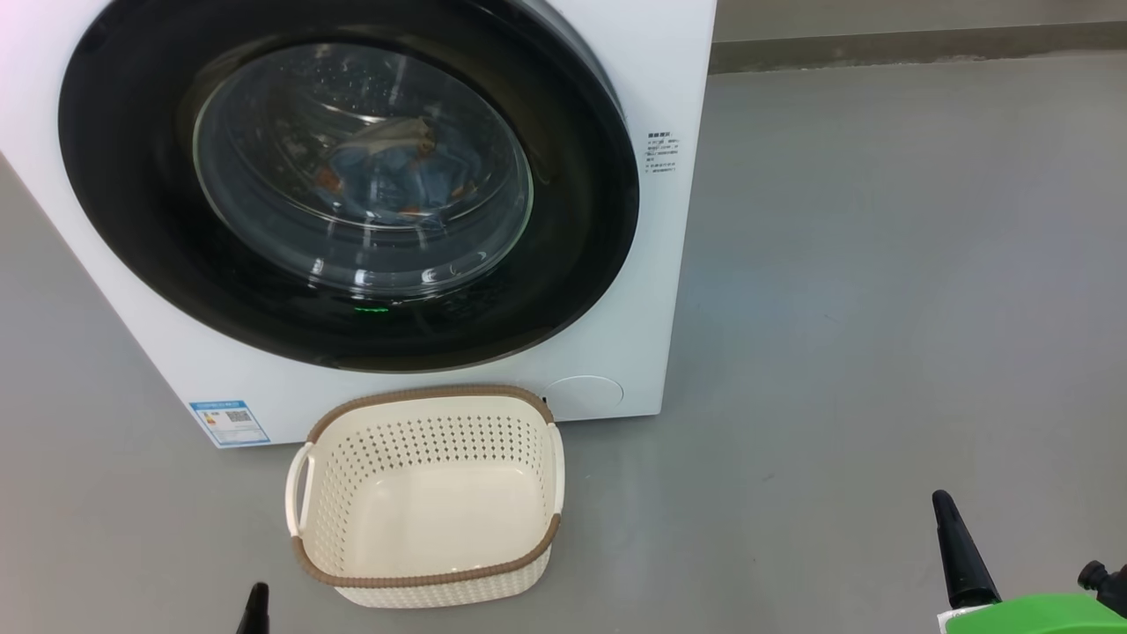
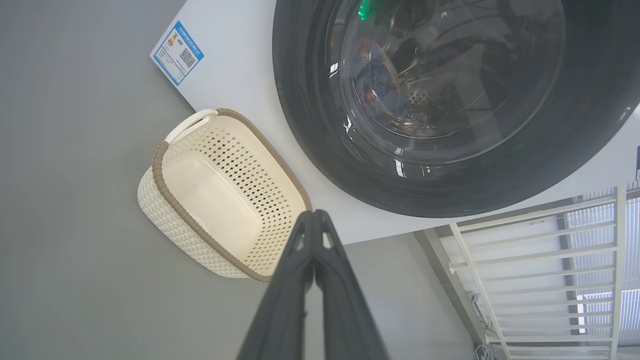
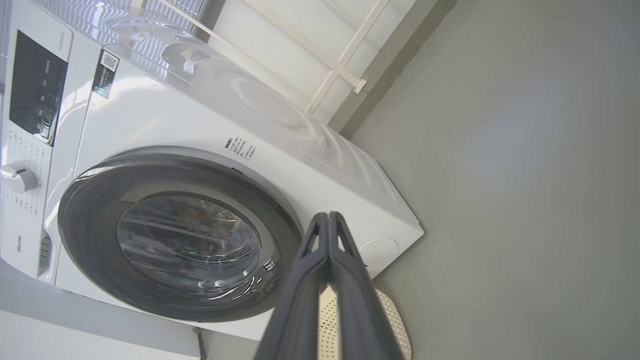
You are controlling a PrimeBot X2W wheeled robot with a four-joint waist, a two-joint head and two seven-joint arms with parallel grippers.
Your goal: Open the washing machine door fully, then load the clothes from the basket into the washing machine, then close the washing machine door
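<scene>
Glossy black rim, clear glass: the washing machine door point(image 1: 132, 220) is shut at my 12 o'clock, the clothes point(image 1: 396, 172) behind it. The basket point(image 1: 431, 440) stands on the floor point(image 1: 880, 264) at the door's 6 o'clock, just beside the washing machine point(image 1: 669, 264). My left fingers point(image 2: 287, 290) and right fingers point(image 3: 300, 300) are pressed together, holding nothing.

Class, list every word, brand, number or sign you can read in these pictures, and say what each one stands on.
"Hisense": brand name on the washing machine front, near the dial.
Blue energy sticker, lower front corner: print and QR code too small to read.
Small black print beside the washing machine door: too small to read.
Markings on the control panel and the QR label beside it: blurred, unreadable.
</scene>
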